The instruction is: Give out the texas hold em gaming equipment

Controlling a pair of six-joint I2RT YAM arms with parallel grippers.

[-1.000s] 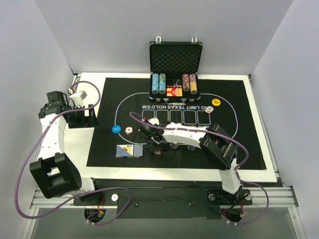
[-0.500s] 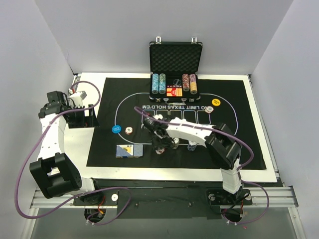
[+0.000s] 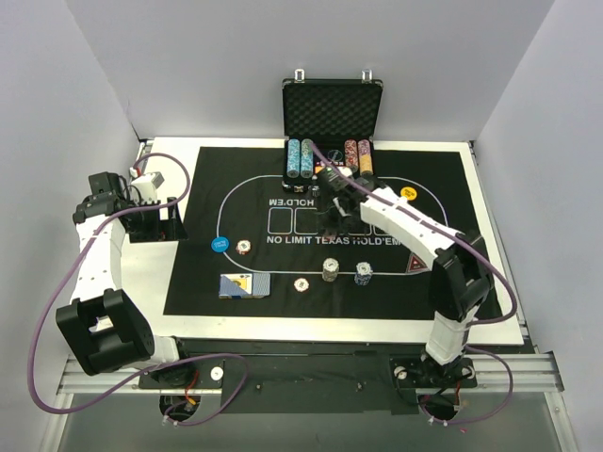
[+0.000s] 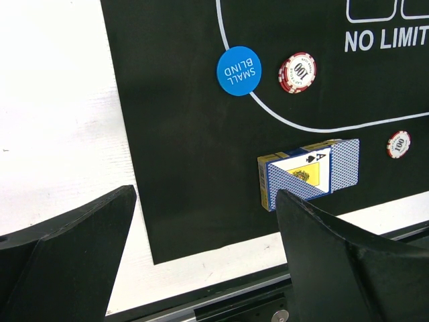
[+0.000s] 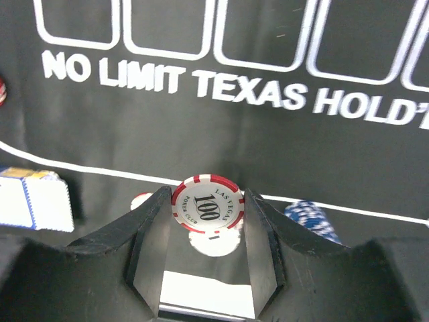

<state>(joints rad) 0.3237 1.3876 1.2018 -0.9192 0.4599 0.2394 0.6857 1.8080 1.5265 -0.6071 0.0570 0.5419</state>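
Right gripper (image 5: 206, 201) pinches red chip (image 5: 208, 204) edgewise; a slip would drop it onto the mat by the printed card boxes; left gripper (image 4: 204, 201) gapes empty.

- One case (image 3: 332, 104) with four chip stacks (image 3: 294, 158)
- One mat (image 3: 198, 282)
- One deck (image 3: 243, 285)
- Two discs: blue (image 3: 220, 244), yellow (image 3: 408, 193)
- Two loose chips (image 3: 244, 247)
- Two short stacks (image 3: 330, 270)
- One held chip (image 5: 208, 205) in the right tool (image 5: 206, 196)
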